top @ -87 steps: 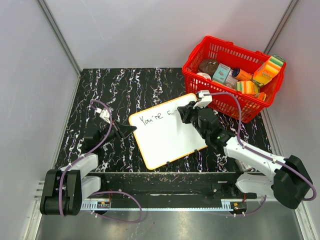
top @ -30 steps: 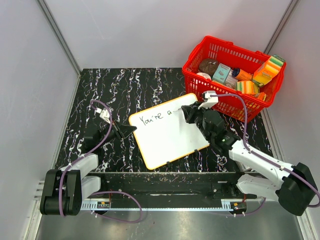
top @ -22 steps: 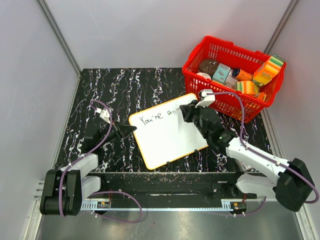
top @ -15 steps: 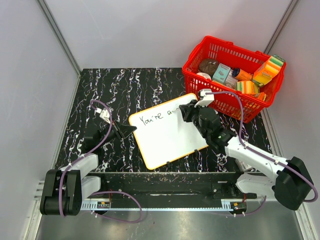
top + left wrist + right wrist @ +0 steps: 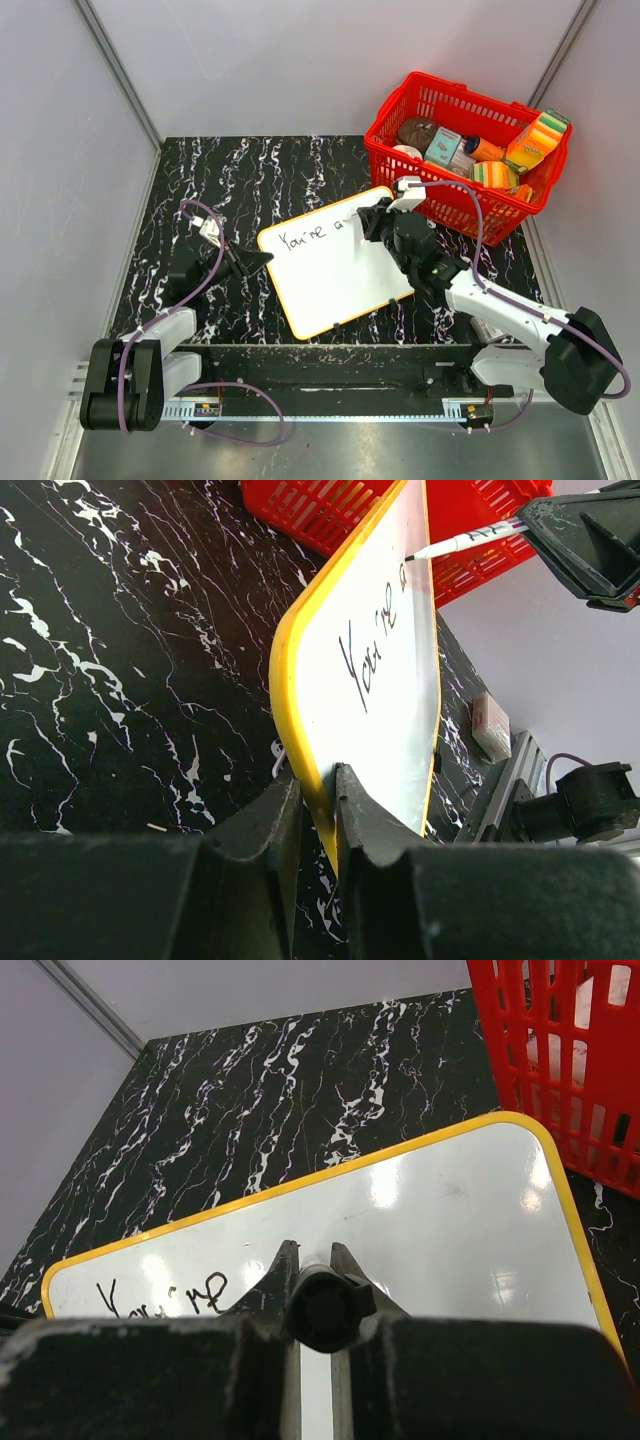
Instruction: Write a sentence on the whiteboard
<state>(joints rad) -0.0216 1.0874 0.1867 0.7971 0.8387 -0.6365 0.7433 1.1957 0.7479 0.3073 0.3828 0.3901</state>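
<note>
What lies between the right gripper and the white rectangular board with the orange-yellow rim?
A slim white marker pen, held by the right gripper, its dark tip at the white orange-rimmed board near the writing. The left wrist view shows it.

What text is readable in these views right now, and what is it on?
"You're a": handwritten in black on the whiteboard.
Print on the marker: too small to read.
Labels on the packages in the basket: too small to read.
</note>
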